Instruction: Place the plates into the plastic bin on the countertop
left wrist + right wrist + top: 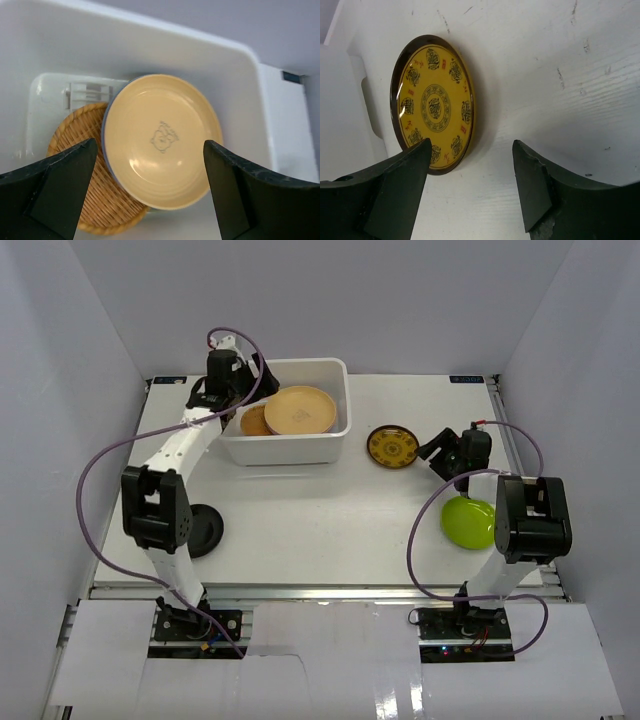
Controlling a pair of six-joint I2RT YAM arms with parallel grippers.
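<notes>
**Bench** point(330, 510): flat white top with metal rails at its edges. It carries the bin and three loose plates.

**Plastic bin** point(285, 452) point(150, 45): white rectangular tub with rounded corners, standing at the back of the bench, left of centre. There is a slotted patch in its floor. It holds:
- Woven tan plate point(253, 423) point(82, 180), on the floor of the bin toward its left side.
- Orange plate point(300, 408) point(160, 140), pale orange with a small bear outline at its centre. It overlaps the woven tan plate and rests partly on top of it. A blue edge shows along its left side; whether that belongs to another plate cannot be told.

**Loose plates on the bench:**
- Patterned yellow-brown plate point(392, 447) point(434, 107), round with a dark rim, lying flat just right of the bin and apart from it.
- Lime green plate point(468, 522), near the front right, partly hidden under the right arm point(530, 515).
- Black plate point(208, 530), near the front left, partly hidden behind the left arm point(175, 455).

**Left jaws**: over the back left part of the bin, above the orange plate. They are spread wide and released, with nothing between them.

**Right jaws**: low over the bench, just right of the patterned yellow-brown plate. They are parted and grasp nothing; the plate lies beyond one finger, not between the two.
</notes>
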